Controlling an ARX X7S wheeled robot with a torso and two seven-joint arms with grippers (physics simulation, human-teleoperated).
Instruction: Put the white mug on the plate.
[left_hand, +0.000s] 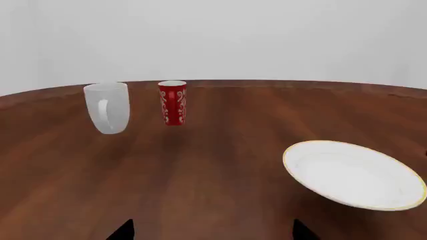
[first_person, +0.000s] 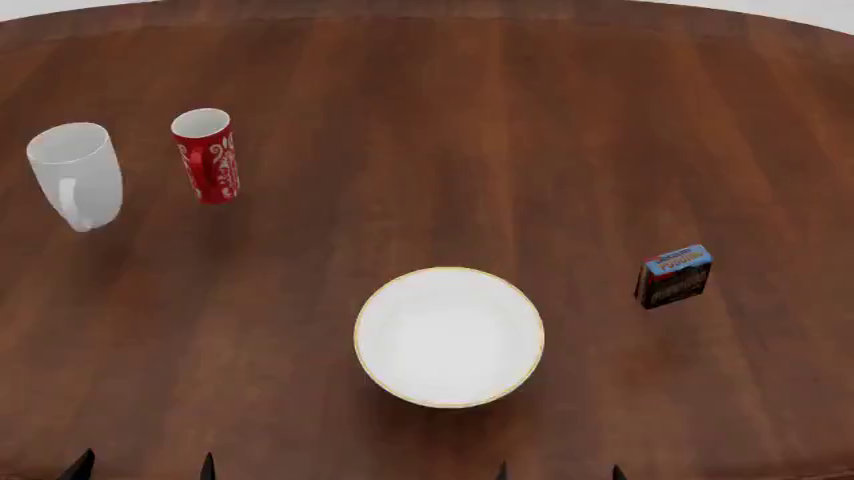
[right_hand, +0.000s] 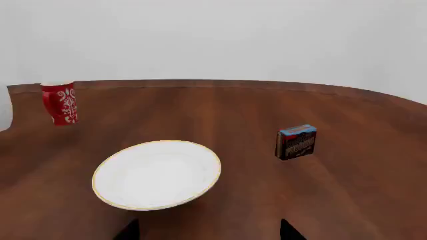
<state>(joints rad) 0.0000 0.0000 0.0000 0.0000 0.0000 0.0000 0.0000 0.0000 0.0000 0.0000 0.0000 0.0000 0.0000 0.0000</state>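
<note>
Both tools are held low at the near edge of the surface (first_person: 561, 120) — only fingertips (first_person: 80, 466) are seen, apparently spread. The mug (first_person: 76, 174) stands far left, well apart from the plate (first_person: 449, 337).

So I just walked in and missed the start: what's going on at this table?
Nothing is being handled yet. The white mug stands on the wooden table at the far left beside the red mug, apart from the plate, which sits bare near the robot. A small box stands to the right. Both grippers are open, only their fingertips showing, holding nothing.
</note>
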